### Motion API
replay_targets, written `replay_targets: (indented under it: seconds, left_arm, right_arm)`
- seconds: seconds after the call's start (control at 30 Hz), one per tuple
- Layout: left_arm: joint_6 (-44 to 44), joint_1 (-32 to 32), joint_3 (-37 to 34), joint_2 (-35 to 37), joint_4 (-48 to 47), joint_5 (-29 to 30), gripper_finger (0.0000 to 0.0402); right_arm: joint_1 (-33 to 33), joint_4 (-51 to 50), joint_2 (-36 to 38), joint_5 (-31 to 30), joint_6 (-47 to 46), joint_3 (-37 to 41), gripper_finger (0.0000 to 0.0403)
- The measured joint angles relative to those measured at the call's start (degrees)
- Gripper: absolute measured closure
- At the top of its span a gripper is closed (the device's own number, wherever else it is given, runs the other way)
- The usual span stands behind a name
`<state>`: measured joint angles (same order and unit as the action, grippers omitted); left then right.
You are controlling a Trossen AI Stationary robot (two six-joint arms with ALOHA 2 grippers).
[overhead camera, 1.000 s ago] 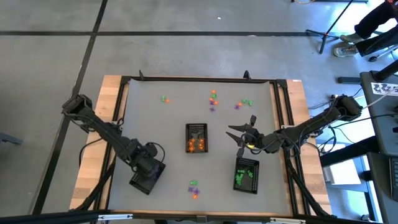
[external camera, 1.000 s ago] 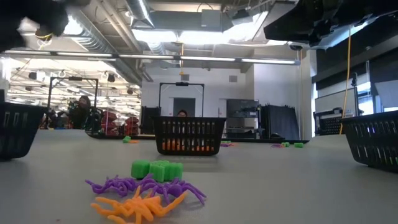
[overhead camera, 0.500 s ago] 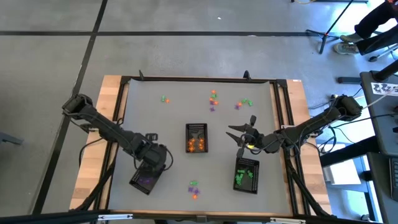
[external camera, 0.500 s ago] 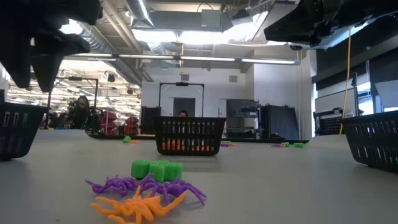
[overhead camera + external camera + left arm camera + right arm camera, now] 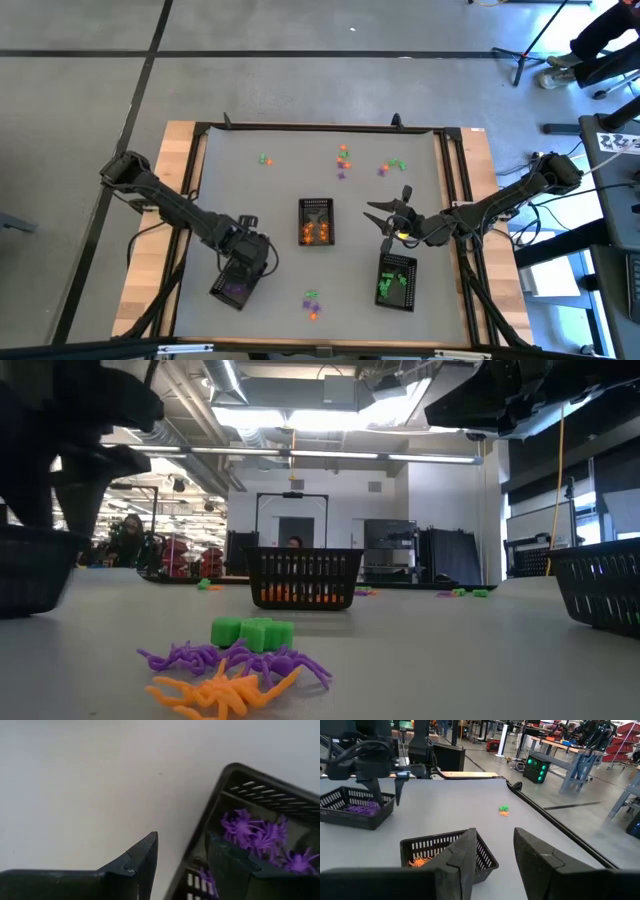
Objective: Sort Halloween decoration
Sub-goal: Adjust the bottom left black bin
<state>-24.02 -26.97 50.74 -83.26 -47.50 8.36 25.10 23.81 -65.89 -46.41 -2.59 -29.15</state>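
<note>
Halloween decoration lies in small heaps: green, purple and orange pieces (image 5: 240, 660) near the table's front edge, more (image 5: 343, 157) at the far side. Three black mesh trays stand on the table: one with purple pieces (image 5: 260, 832) at the left (image 5: 233, 287), one with orange (image 5: 316, 222) in the middle, one with green (image 5: 397, 282) at the right. My left gripper (image 5: 182, 862) is open and points down over the purple tray, one finger inside its wall, one outside. My right gripper (image 5: 492, 857) hangs open above the table, between the orange and green trays. My left gripper comes from above with the purple tray's side wall (image 5: 200, 845) between its open fingers, close to a corner. One finger (image 5: 227, 862) stands inside the tray, the other (image 5: 145, 857) outside. I cannot tell whether either finger touches the wall.
A black frame (image 5: 320, 128) rims the table. Bare grey tabletop lies between the trays and the far heaps. My right arm (image 5: 480, 210) reaches in from the right edge. Beyond the table stand racks and benches (image 5: 555, 755).
My left gripper has rolled about the line it points along, drifted a little toward the table's right, and sunk toward the purple tray's rim. In the low view it has come in from the left and dropped over that tray. The trays have stayed put.
</note>
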Motion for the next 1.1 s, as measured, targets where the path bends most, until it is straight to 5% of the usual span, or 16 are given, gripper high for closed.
replay_targets:
  seconds: [0.33, 1.1]
  left_arm:
    - [-12.8, 2.8, 0.0, 0.0, -2.3, -0.1, 0.0246]
    - [-25.4, 2.8, 0.0, 0.0, -5.9, -2.9, 0.0247]
  right_arm:
    - [0.0, 0.0, 0.0, 0.0, 0.0, 0.0, 0.0274]
    - [0.0, -0.5, 0.0, 0.0, -0.1, 0.0, 0.0274]
